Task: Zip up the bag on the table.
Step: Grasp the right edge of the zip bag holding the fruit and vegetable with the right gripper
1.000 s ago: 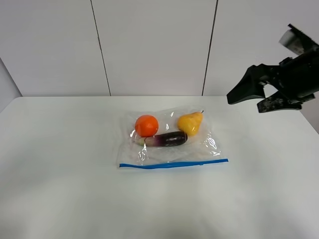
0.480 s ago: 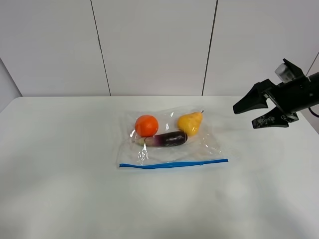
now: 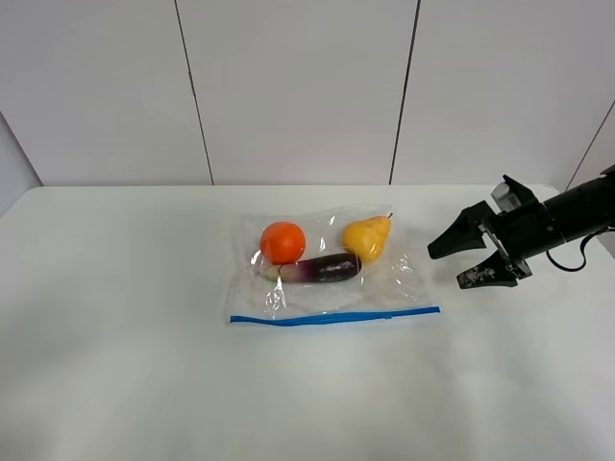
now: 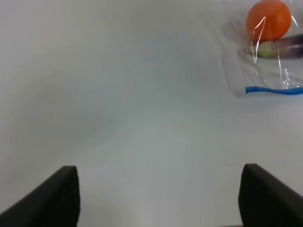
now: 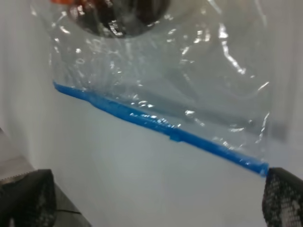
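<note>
Right tool (image 3: 445,270), jaws wide, near right edge of bag (image 3: 384,288)

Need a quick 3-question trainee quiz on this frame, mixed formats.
1. True or false: the right gripper touches the bag.
2. How do the jaws of the left gripper and the right gripper stand? A open; B shut on the bag; C shut, empty.
3. What colour is the zipper strip?
Key: 1 false; 2 A; 3 blue.
</note>
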`<control>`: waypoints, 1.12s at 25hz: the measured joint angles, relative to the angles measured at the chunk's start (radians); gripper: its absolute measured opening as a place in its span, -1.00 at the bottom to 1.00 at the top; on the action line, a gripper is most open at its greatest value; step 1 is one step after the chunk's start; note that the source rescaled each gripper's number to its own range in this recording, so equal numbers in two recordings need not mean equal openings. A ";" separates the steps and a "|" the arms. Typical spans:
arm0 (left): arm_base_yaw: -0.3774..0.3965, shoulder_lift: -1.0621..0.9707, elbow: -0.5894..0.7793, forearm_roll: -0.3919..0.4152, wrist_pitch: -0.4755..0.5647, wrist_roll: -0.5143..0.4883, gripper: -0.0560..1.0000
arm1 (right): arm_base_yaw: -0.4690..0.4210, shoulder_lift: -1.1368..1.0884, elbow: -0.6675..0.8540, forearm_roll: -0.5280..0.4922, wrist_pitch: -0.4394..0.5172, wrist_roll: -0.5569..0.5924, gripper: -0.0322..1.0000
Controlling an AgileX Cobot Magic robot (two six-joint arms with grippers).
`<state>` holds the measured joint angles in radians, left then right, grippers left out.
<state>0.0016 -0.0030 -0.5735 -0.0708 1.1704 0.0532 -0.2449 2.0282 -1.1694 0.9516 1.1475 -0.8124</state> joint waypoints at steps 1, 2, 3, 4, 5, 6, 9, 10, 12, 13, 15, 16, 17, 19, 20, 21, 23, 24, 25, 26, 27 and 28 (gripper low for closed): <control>0.000 0.000 0.000 0.000 0.000 0.000 0.84 | 0.001 0.018 -0.012 0.001 0.000 -0.001 0.93; 0.000 0.000 0.000 0.000 0.000 0.000 0.84 | 0.004 0.037 -0.019 0.001 -0.001 -0.003 0.93; 0.000 0.000 0.000 0.000 0.000 0.000 0.84 | 0.005 0.052 -0.026 -0.001 -0.001 -0.003 0.93; 0.000 0.000 0.000 0.000 0.000 0.000 0.84 | 0.006 0.066 -0.027 -0.006 -0.001 -0.003 0.93; 0.000 0.000 0.000 0.000 0.000 0.000 0.84 | 0.007 0.076 -0.027 -0.017 0.000 -0.003 0.93; 0.000 0.000 0.000 0.000 0.000 0.000 0.84 | 0.008 0.086 -0.029 -0.030 0.000 -0.003 0.93; 0.000 0.000 0.000 0.000 0.000 0.000 0.84 | 0.008 0.112 -0.031 -0.045 -0.002 -0.003 0.93; 0.000 0.000 0.000 0.000 0.000 0.000 0.84 | 0.008 0.118 -0.031 -0.045 -0.004 -0.006 0.93; 0.000 0.000 0.000 0.000 0.000 0.000 0.84 | 0.008 0.120 -0.031 -0.043 -0.006 -0.010 0.93; 0.000 0.000 0.000 0.000 0.000 0.000 0.84 | 0.008 0.120 -0.032 -0.042 -0.008 -0.010 0.93; 0.000 0.000 0.000 0.000 0.000 0.000 0.84 | 0.008 0.120 -0.032 -0.038 -0.014 -0.010 0.93; 0.000 0.000 0.000 0.000 0.000 0.000 0.84 | 0.010 0.120 -0.032 -0.038 -0.020 -0.010 0.93; 0.000 0.000 0.000 0.000 0.000 0.000 0.84 | 0.014 0.120 -0.032 -0.038 -0.027 -0.010 0.92; 0.000 0.000 0.000 0.000 0.000 0.000 0.84 | 0.028 0.120 -0.032 -0.038 -0.031 -0.010 0.92; 0.000 0.000 0.000 0.000 0.000 0.000 0.84 | 0.035 0.120 -0.032 -0.038 -0.032 -0.010 0.91; 0.000 0.000 0.000 0.000 0.000 0.000 0.84 | 0.044 0.120 -0.032 -0.038 -0.032 -0.010 0.91; 0.000 0.000 0.000 0.000 0.000 0.000 0.84 | 0.058 0.120 -0.032 -0.038 -0.033 -0.010 0.91; 0.000 0.000 0.000 0.000 0.000 0.000 0.84 | 0.062 0.120 -0.032 -0.038 -0.034 -0.010 0.91; 0.000 0.000 0.000 0.000 0.000 0.000 0.84 | 0.065 0.120 -0.032 -0.038 -0.040 -0.010 0.91; 0.000 0.000 0.000 0.000 0.000 0.000 0.84 | 0.066 0.120 -0.032 -0.040 -0.045 -0.009 0.91; 0.000 0.000 0.000 0.000 0.000 0.000 0.84 | 0.065 0.120 -0.032 -0.042 -0.049 -0.007 0.91; 0.000 0.000 0.000 0.000 0.000 0.000 0.84 | 0.064 0.120 -0.032 -0.047 -0.052 -0.002 0.91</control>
<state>0.0016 -0.0030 -0.5735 -0.0708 1.1704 0.0532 -0.1811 2.1480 -1.2018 0.9049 1.0958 -0.8146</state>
